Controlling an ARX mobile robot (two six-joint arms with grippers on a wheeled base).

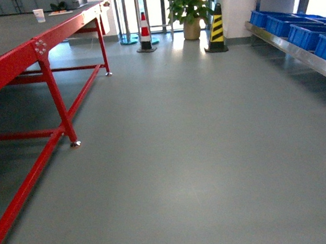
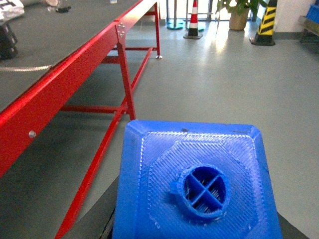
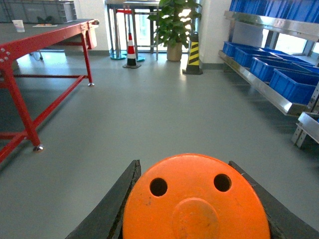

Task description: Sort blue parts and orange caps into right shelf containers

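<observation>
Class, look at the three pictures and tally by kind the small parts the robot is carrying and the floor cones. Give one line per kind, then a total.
Blue part: 1, held in the left gripper
Orange cap: 1, held in the right gripper
Red and white cone: 1
Yellow and black cone: 1
Total: 4

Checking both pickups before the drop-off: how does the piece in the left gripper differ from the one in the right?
The blue part is squarish with bevelled corners; the orange cap is round. The blue part's top carries a raised round stud with a cross inside; the orange cap's top has a raised round boss between two dark holes. The blue part shows fine ridged lines; the orange cap looks smooth. Each sits low in its wrist view, between dark fingers.
</observation>
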